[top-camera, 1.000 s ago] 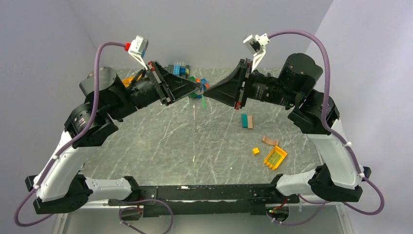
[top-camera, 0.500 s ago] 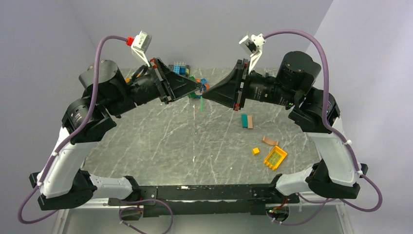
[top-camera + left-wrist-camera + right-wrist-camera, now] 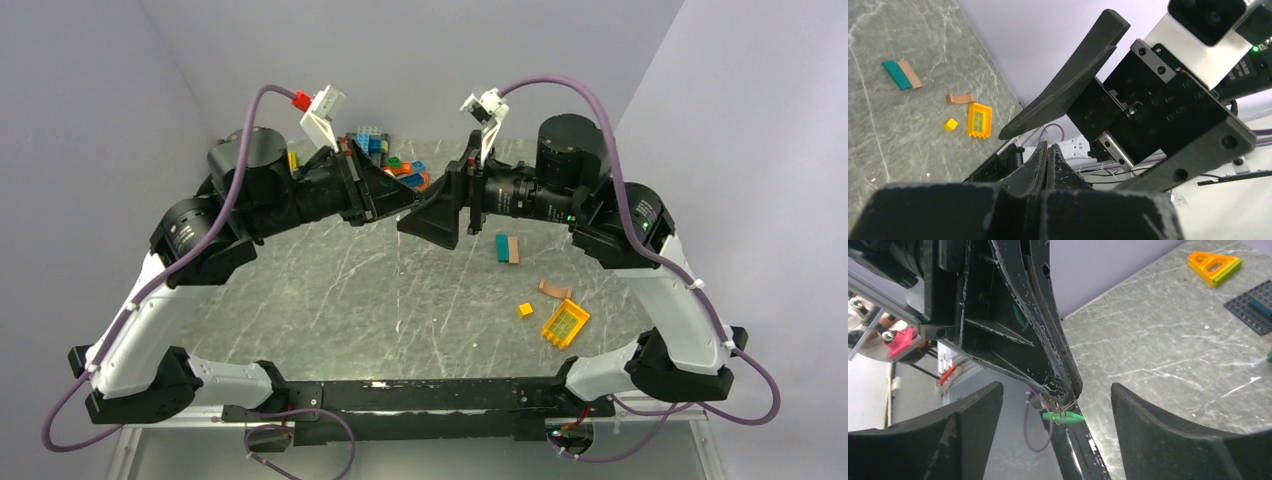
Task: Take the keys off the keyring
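The left gripper [image 3: 1047, 150] is pressed tight on the keyring [image 3: 1064, 410]. A green key [image 3: 1063, 416] hangs just under its tips. The right gripper [image 3: 1054, 392] is spread wide close by.

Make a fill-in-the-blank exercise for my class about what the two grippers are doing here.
The left gripper has its jaws ____ on the keyring.
The key hanging from it is coloured ____.
The right gripper has its jaws ____.
The yellow brick lies on the table on the ____ arm's side.
Missing words: shut; green; open; right.
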Motion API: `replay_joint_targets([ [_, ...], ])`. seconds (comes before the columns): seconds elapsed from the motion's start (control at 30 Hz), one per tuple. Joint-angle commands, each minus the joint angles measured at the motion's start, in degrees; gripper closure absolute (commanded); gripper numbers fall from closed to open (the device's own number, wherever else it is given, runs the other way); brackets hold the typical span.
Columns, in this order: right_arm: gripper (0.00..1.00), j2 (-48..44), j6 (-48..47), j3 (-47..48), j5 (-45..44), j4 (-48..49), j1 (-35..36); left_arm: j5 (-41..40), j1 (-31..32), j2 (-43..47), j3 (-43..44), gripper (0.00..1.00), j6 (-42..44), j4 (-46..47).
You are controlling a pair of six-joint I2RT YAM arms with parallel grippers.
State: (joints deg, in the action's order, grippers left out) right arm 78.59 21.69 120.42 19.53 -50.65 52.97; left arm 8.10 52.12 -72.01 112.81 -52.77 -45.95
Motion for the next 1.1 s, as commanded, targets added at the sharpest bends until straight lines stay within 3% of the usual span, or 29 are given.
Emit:
replay_joint_targets([
  [0.0,0.11,-5.6,1.6,-6.2,-2.7,7.0,0.2,2.1,0.3,0.3,-1.6,1.0,-0.8,4.2],
  [0.2,0.08,-14.8,7.3,-17.8,1.7,18.9,-3.3,6.6,-0.4,4.3,-9.2,1.0,-3.3,18.2],
  [0.4,0.1,-15.4,15.5,-18.6,20.3,30.4,-12.7,20.9,-4.8,7.8,-20.1,1.0,-10.1,41.4],
  [0.53,0.13,-13.9,25.8,-20.1,32.0,42.6,-18.1,28.3,-6.7,6.7,-20.2,1.0,-11.9,48.3],
  [0.73,0.23,-11.7,39.0,-23.7,39.4,60.3,-20.3,37.8,-7.3,4.2,-20.4,1.0,-18.6,65.7],
  [0.93,0.29,-9.4,44.4,-23.3,42.1,67.3,-20.4,41.1,-7.3,2.6,-19.9,1.0,-23.0,77.8],
  [1.07,0.33,-8.3,48.6,-23.5,43.6,72.3,-20.4,41.4,-7.3,1.3,-19.0,1.0,-24.2,80.4],
])
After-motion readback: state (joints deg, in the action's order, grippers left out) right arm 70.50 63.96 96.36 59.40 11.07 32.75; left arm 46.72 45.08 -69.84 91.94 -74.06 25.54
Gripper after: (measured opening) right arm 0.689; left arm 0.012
